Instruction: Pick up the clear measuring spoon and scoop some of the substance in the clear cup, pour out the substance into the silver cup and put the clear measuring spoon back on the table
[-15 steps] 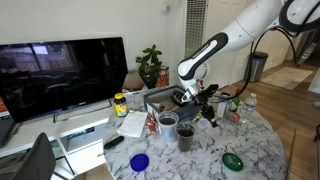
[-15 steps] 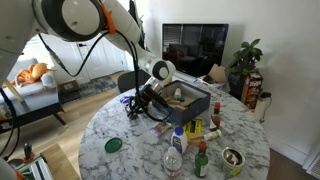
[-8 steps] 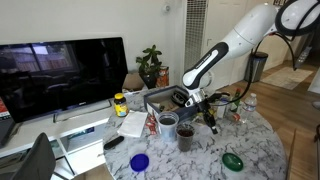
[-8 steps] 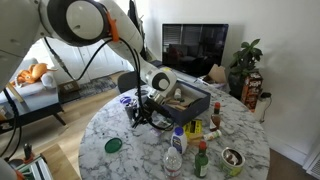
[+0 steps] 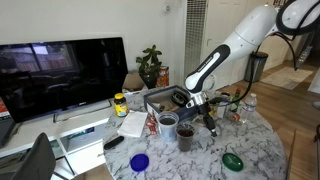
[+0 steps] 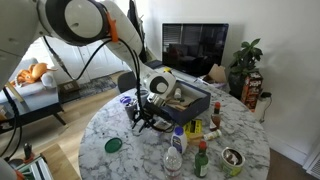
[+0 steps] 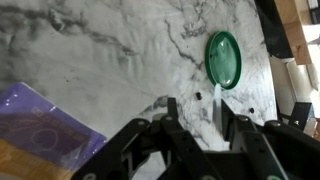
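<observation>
The gripper [image 5: 207,111] hangs low over the table [image 5: 252,146], just beside the two cups, and in the last second it has sunk from above them and slid a little outward, toward the open marble. From the wrist view its jaws stand parted, with marble showing between the fingers [image 7: 168,122]; the see-through spoon there is hard to spot against that pattern. I can just make out the measuring spoon at the fingertips. The clear cup [image 5: 168,123], with its pale rim and a reddish tint inside, stands next to the silver cup [image 5: 186,137], almost touching it, and neither has shifted. A green lid [image 7: 223,57] lies ahead of the fingers, well apart from them. To my eye the drop reads as setting the spoon down on the tabletop, so the scooping and pouring look to be behind and not ahead.
</observation>
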`<act>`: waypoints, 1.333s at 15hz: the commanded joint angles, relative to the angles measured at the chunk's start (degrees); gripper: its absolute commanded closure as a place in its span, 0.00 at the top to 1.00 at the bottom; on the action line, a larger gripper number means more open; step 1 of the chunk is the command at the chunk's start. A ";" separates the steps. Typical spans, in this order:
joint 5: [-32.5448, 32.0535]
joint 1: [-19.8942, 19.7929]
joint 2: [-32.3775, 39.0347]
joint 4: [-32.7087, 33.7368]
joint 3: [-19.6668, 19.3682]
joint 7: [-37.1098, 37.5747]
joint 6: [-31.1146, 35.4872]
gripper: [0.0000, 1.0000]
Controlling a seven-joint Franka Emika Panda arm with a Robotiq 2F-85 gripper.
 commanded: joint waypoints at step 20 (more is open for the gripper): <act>-9.07 3.72 -11.44 -11.29 3.15 16.02 18.17 1.00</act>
